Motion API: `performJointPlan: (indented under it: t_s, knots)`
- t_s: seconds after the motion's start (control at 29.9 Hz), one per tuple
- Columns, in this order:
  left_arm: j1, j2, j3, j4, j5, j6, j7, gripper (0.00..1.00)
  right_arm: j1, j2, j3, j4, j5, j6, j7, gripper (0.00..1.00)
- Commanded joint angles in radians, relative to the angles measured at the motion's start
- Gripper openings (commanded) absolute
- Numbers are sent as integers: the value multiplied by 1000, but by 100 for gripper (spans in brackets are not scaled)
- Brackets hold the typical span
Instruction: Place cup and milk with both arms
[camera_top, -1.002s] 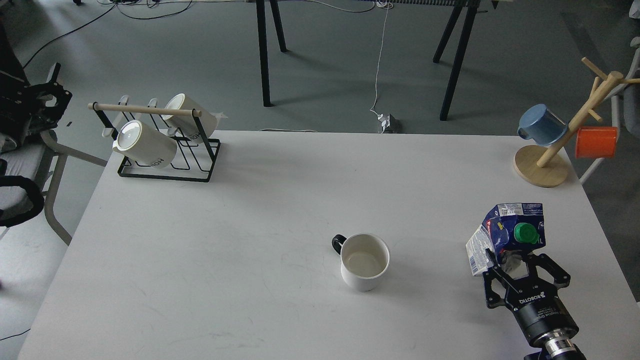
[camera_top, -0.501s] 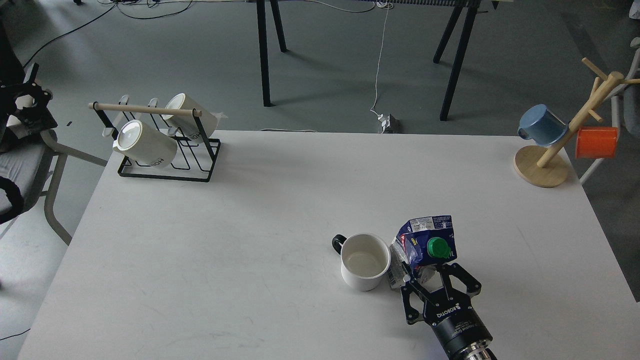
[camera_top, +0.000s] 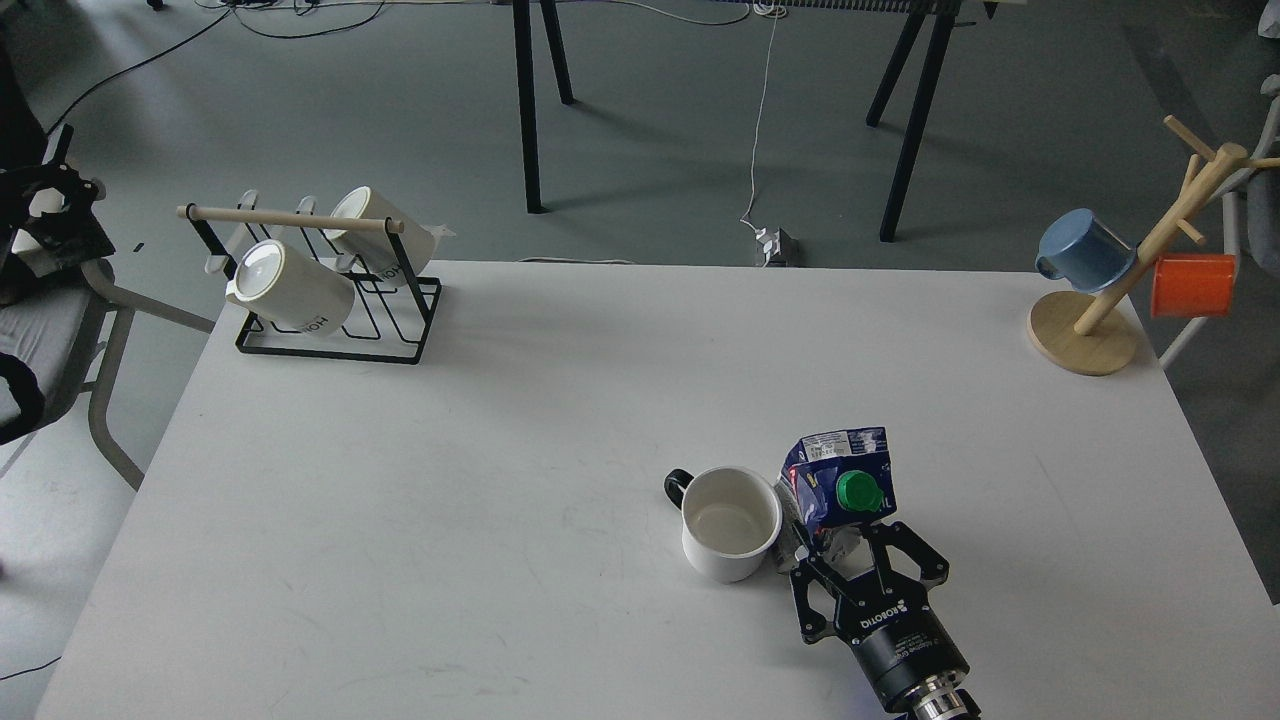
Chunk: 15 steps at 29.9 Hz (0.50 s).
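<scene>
One claw, the right claw (camera_top: 845, 552), is closed on the milk (camera_top: 838, 487), held upright just beside the cup (camera_top: 730, 522) on the desk (camera_top: 500, 450); the left claw is open and empty at the left edge of the view.

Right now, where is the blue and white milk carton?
The blue and white milk carton stands front-right on the white table, against the white mug, held by the right gripper.
</scene>
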Motion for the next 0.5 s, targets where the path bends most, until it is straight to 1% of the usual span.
performJointPlan:
  t_s: [0.0, 0.07, 0.13, 0.2, 0.23, 0.27, 0.47]
  knots:
    - [0, -4, 0, 0, 0, 0, 0, 100, 3, 1, -2, -4, 0, 0, -3, 67]
    - [1, -7, 0, 0, 0, 0, -2, 100, 3, 1, -5, -4, 0, 0, -5, 70]
    - [3, -7, 0, 0, 0, 0, -2, 100, 3, 3, -5, -4, 0, 0, -5, 77]
    - [4, -4, 0, 1, 0, -2, -2, 100, 3, 3, -5, -3, 0, 0, -3, 87]
    - [4, -4, 0, 0, 0, -2, -2, 100, 3, 4, -5, 0, 0, 0, -5, 95]
    - [4, -4, 0, 0, 0, -2, -2, 100, 3, 4, -5, 2, 0, 0, -3, 97]
    - [4, -6, 0, 0, 0, -2, -2, 100, -11, -2, -3, 8, 0, 0, -3, 98]
